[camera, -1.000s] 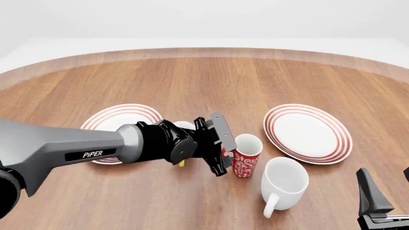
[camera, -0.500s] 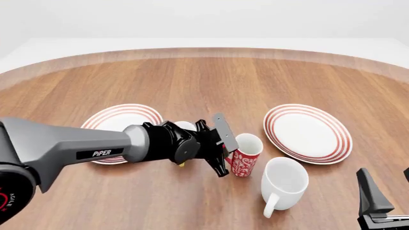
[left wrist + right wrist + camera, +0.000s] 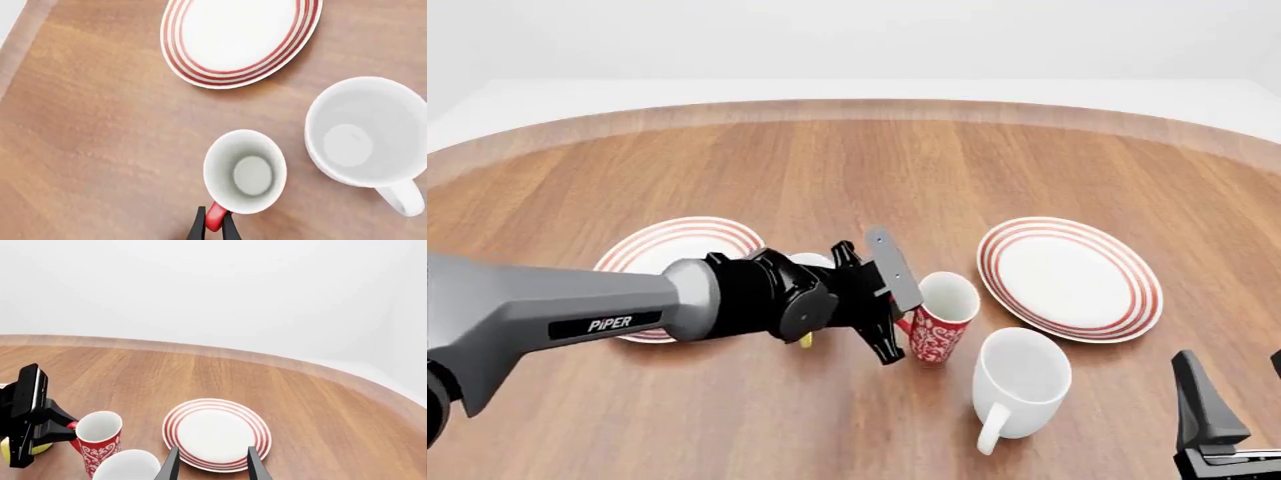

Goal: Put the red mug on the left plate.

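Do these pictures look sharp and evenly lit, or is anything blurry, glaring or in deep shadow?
Front view: sharp throughout, soft even light, faint shadows under the white mug and right plate, no glare. Left wrist view: crisp, the red mug seen from straight above, left end effector closed on its handle. Right wrist view: clear, blank pale background.

Bystanders on the wooden table

A big plain white mug [image 3: 1021, 378] is standing upright near the front, its handle pointing toward the camera; a red-ringed plate [image 3: 1070, 277] is lying just behind it to the right. A sliver of yellow mug [image 3: 806, 341] is peeking out mid-table. The round wooden table [image 3: 868, 160] is carrying them all.
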